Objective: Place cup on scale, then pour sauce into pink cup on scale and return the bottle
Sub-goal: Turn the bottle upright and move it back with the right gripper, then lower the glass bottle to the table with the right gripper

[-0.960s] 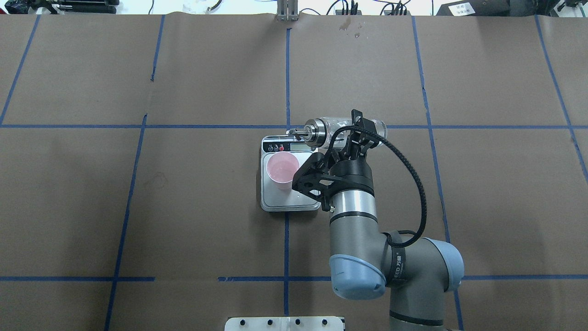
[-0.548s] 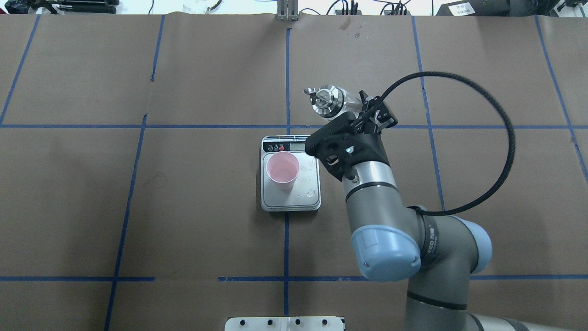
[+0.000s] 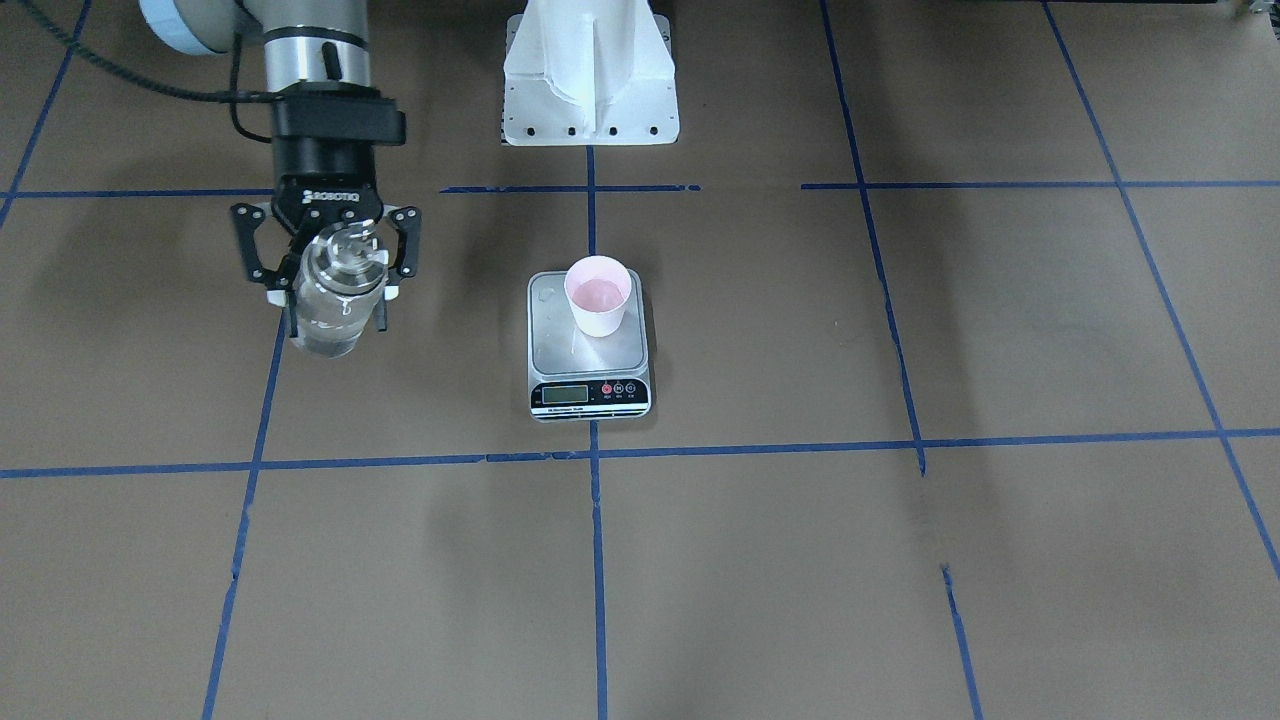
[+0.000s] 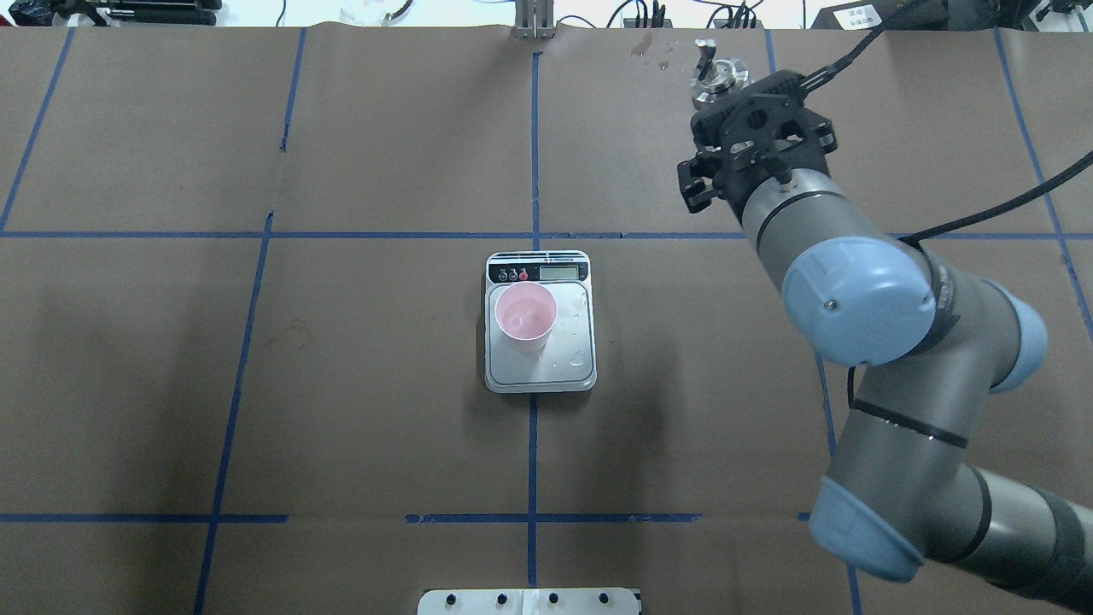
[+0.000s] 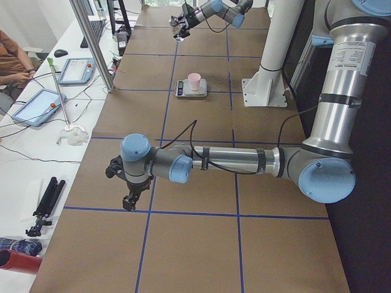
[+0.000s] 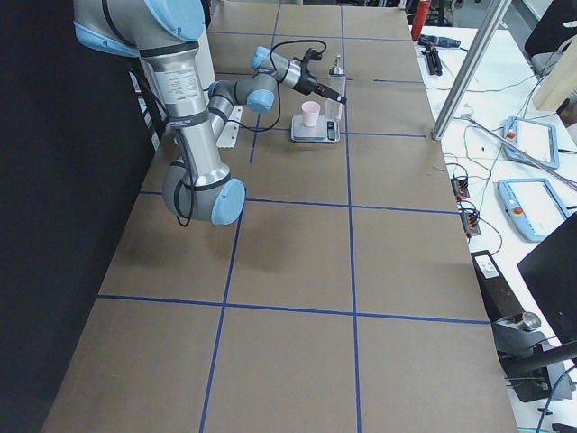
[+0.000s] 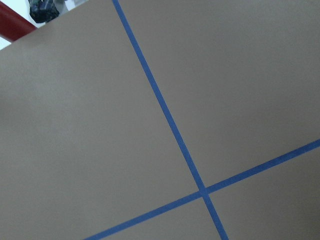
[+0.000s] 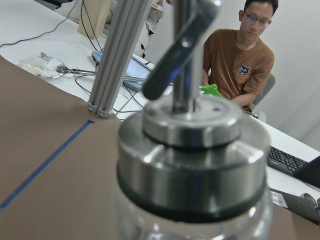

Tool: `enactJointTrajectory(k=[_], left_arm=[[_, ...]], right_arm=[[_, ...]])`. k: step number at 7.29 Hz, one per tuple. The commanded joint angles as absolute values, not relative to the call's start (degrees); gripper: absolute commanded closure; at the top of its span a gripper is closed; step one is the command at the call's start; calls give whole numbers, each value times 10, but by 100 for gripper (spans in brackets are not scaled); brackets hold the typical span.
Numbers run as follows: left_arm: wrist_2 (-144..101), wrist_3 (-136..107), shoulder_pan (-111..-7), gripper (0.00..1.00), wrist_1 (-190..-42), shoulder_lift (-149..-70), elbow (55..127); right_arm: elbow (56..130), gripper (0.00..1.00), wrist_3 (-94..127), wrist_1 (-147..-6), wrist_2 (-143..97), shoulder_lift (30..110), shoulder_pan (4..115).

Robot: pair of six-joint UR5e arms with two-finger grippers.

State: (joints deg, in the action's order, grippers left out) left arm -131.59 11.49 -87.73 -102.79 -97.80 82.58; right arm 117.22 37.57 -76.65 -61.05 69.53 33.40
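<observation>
Cup (image 4: 526, 318) on scale (image 4: 564, 371), pouring apparently done; right jaws grip the bottle (image 3: 328, 295), not yet set down. Left jaws: empty; cannot tell if open or shut.

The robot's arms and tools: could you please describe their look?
The right arm and left arm are silver-grey tubes with pale blue joint caps. The right tool is black with white ROBOTIQ lettering; a black ribbed cable joins its wrist.

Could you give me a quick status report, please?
Right pincer shut on bottle, upright. Left pincer far aside, state unclear. Cup on scale; drops beside it.
</observation>
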Motion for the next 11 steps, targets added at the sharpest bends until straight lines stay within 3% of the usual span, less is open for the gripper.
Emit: enactJointTrajectory(k=[1, 3, 5, 8, 11], left_arm=[[-1356, 113, -878, 0, -1022, -963, 829], [-1355, 113, -878, 0, -1023, -963, 839], [-1355, 113, -878, 0, -1026, -964, 840], [-1353, 113, -878, 0, -1027, -966, 843], [-1353, 113, -878, 0, -1027, -965, 843]], right_arm=[[1172, 100, 452, -767, -734, 737, 413], [1170, 100, 491, -766, -753, 781, 417], [1164, 100, 668, -725, -753, 799, 416], [1074, 100, 705, -458, -622, 894, 356], [1072, 100, 699, -463, -518, 896, 278]])
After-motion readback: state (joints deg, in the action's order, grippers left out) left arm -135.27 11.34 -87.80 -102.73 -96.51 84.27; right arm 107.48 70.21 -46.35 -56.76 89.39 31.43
